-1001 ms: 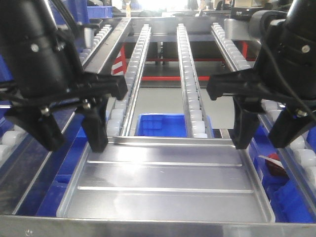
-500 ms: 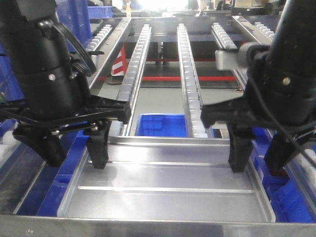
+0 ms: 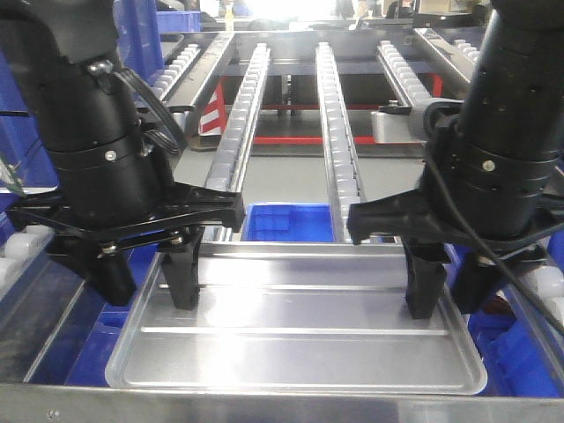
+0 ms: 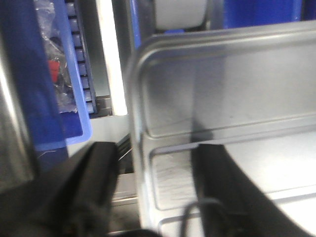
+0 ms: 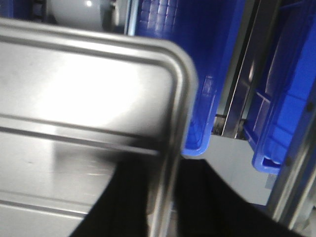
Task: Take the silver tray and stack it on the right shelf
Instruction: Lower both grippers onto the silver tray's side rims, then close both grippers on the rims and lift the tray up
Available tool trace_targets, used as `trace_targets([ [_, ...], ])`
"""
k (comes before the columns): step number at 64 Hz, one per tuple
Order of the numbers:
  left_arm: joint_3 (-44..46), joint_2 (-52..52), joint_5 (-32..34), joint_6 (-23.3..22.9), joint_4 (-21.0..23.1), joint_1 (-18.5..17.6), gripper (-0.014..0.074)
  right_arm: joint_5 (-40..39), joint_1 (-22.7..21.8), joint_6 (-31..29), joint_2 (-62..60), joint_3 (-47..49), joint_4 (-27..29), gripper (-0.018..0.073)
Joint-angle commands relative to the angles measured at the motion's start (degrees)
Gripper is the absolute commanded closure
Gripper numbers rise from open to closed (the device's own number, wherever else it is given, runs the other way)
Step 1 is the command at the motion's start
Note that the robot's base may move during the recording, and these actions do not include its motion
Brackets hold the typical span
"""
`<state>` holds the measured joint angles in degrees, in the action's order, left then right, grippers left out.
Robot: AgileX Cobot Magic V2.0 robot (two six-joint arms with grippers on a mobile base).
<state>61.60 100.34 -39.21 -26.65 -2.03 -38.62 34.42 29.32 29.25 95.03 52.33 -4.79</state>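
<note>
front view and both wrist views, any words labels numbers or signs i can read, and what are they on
No text can be read in any view.
Red and white striped panel, front view: stripes only, no letters.
Pale patch on the silver tray, left wrist view: too blurred to read.
Red item in the blue bin: too blurred to read.

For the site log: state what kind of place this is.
Probably a factory or warehouse handling line. Long rails of white rollers form flow-rack lanes, blue plastic bins sit beneath them, and a silver tray lies at the near end.
</note>
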Motion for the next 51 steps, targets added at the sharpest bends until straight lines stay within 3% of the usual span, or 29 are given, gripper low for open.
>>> trace_targets([
  [1, 1.38, -1.64, 0.74, -0.71, -0.96, 0.09, 0.0531, -0.79, -0.12, -0.09, -0.85, 0.73, -1.34, 0.0456],
  [4, 1.38, -1.64, 0.74, -0.71, -1.32, 0.09, 0.0607, -0.75, -0.12, -0.09, -0.85, 0.73, -1.39, 0.0519],
  [8, 1.38, -1.64, 0.74, -0.71, -1.68, 0.09, 0.0707, -0.75, -0.12, -0.09, -0.85, 0.73, -1.39, 0.0499],
  [21, 1.95, -1.64, 0.10, -3.62, -1.68, 0.09, 0.0689, 0.76, -0.12, -0.09, -1.86, 0.87, -2.23, 0.0503],
  [39, 10.31, -3.93, -8.41, -3.65, -2.68, -0.02, 0.0689, 2.93, -0.12, -0.09, -10.08, 1.10, -3.18, 0.0503],
  [51, 14.39, -7.66, -13.58, -3.87, -4.96, -1.13, 0.0689, 8.88, -0.12, -0.09, -15.51, 4.68, -4.98, 0.0503],
])
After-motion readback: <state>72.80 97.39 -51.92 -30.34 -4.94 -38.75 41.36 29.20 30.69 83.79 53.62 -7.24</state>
